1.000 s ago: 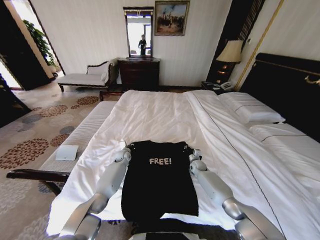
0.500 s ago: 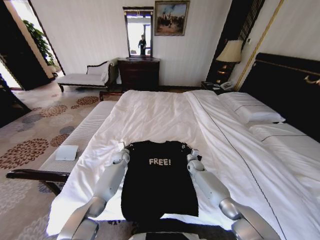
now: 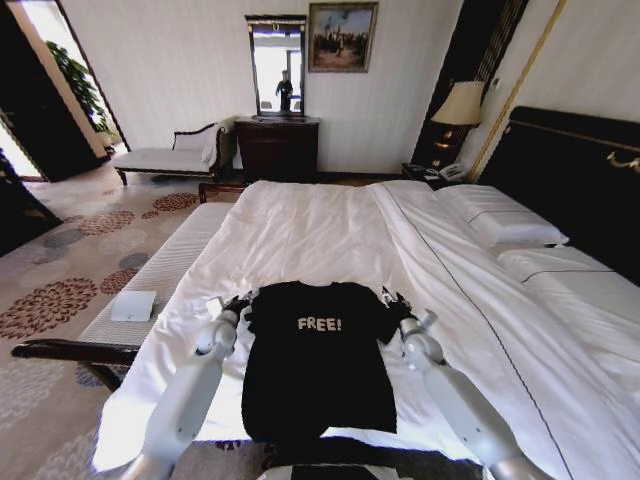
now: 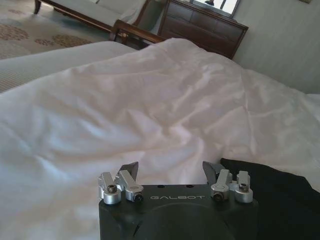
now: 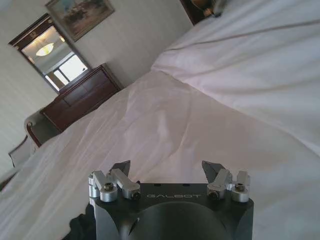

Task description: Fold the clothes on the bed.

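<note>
**One T-shirt flat on bed, two hands at its shoulders**

One black T-shirt (image 3: pixel 320 355), white "FREE!" across chest, spread flat on near edge of bed (image 3: pixel 330 225), collar toward far side, hem toward robot. Short sleeves out to left and right.

Two arms reaching forward, one each side of shirt. Left hand (image 3: pixel 232 305) just beside left sleeve, over white sheet; fingers (image 4: pixel 129 172) spread wide, nothing between them. Black cloth edge seen beside that hand in left wrist view (image 4: pixel 280 192). Right hand (image 3: pixel 398 303) at right sleeve; fingers (image 5: pixel 212 170) likewise wide apart, holding nothing. Contact with fabric not clear for either.

Elsewhere: two pillows (image 3: pixel 505 222) side by side along headboard (image 3: pixel 575 180) at right. One lamp (image 3: pixel 460 105) beside it. One dresser (image 3: pixel 278 145) against far wall, one mirror (image 3: pixel 278 65) above, one framed painting (image 3: pixel 343 35). One cushioned bench (image 3: pixel 165 270) along left of bed.
</note>
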